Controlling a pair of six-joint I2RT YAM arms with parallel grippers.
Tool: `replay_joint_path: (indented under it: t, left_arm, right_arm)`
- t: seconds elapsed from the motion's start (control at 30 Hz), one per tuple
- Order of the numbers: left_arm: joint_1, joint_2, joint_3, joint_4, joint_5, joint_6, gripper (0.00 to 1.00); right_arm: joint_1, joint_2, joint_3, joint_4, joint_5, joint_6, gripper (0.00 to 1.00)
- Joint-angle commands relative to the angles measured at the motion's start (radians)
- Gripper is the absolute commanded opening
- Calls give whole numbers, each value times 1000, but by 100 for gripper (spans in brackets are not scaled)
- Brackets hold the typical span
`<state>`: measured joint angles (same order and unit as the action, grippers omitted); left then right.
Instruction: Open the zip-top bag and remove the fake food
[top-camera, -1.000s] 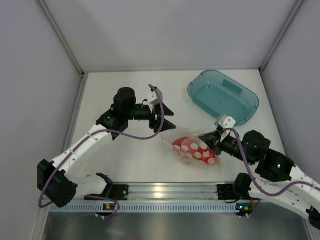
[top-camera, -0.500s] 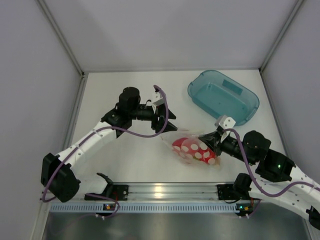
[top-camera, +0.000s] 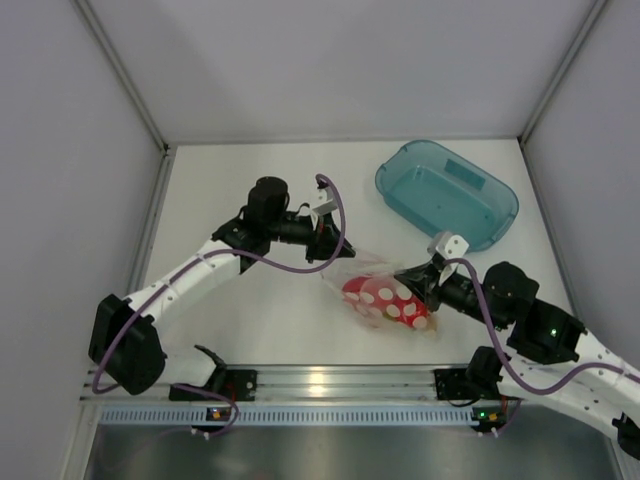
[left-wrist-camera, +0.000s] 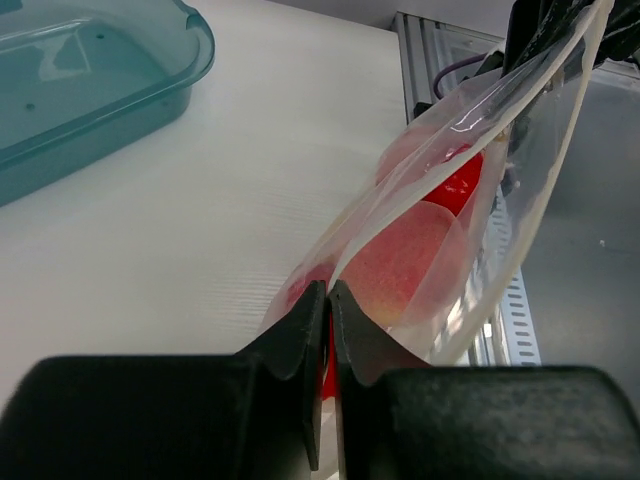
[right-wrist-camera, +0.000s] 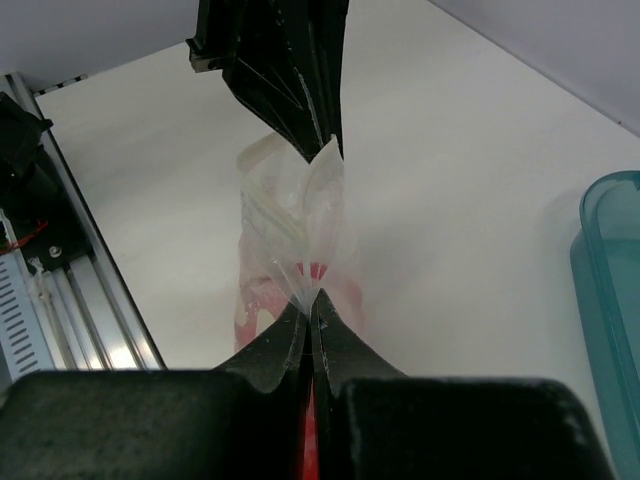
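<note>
The zip-top bag (top-camera: 385, 300), low over the table (top-camera: 250, 320) between the arms, is pinched at opposite lips by the left gripper (left-wrist-camera: 328, 290) and right gripper (right-wrist-camera: 310, 300), both closed on its film; the mouth appears not yet spread, and the fake food (left-wrist-camera: 410, 265) is not yet removed.

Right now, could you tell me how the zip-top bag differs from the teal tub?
The zip-top bag is clear, crinkly film with white dots; the teal tub is smooth, tinted plastic. The bag holds the fake food; the tub holds none. The bag is pinched by the left gripper and the right gripper; the tub stands untouched at the far right. Both are see-through.
</note>
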<state>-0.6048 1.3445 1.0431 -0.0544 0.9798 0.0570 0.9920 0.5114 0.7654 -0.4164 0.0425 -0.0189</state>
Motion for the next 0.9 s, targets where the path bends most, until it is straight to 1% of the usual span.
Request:
replay_joint_path:
  t: [0.0,0.07,0.17,0.2,0.23,0.27,0.3,0.33,0.37,0.4,0.47,0.5,0.53,0.57,0.6,0.67,0.7,0.77,0.8,0.87]
  left_arm:
    - [-7,-2,-3,44,14,27,9]
    - [-6,-10,-5,44,-12,18,0]
    - [-7,-40,-14,44,-93,-3,0]
    - [-7,-51,-17,45,-122,-11,0]
    - [-6,-60,-20,44,-194,-23,0]
    - [-6,-83,-23,44,-245,-29,0]
    - [-6,-93,-31,44,-295,-39,0]
    - [-7,-105,-31,44,-355,-54,0]
    - [-6,-125,-31,44,-472,-66,0]
    - [-6,-136,-28,31,-540,-97,0]
    - [-4,-168,-20,10,-651,-141,0]
    - [-4,-177,-9,-19,-755,-164,0]
    - [-4,-188,-3,-34,-791,-172,0]
    - [-4,-209,3,-53,-864,-181,0]
    - [-4,-220,14,-71,-895,-203,0]
    - [-4,-257,41,-120,-963,-230,0]
    - [-4,-269,47,-131,-1030,-264,0]
    - [-4,-309,60,-150,-1070,-305,0]
    - [-4,-321,61,-150,-1079,-348,0]
    - [-4,-353,69,-147,-1078,-393,0]
  right_arm:
    - [14,-10,-1,110,-20,-7,0]
    - [14,-10,-8,125,-1,-4,0]
    - [14,9,-8,130,19,4,0]
    - [14,13,-9,131,40,7,2]
    - [14,25,-9,136,54,11,5]
    - [14,32,-11,143,68,11,10]
    - [14,36,-11,149,92,49,26]
    - [14,47,-9,156,99,57,32]
    - [14,50,-9,171,105,66,37]
    - [13,53,-11,182,135,95,50]
    - [14,65,-12,202,183,131,55]
    - [13,68,-12,221,233,172,62]
    - [14,78,-6,226,258,197,72]
    - [14,85,-2,229,316,227,85]
    - [14,91,2,231,345,294,99]
    - [14,117,17,231,399,371,99]
    - [14,128,21,235,414,467,99]
    - [13,167,15,258,415,546,100]
    - [14,183,15,260,424,651,99]
    - [14,232,12,274,421,755,99]
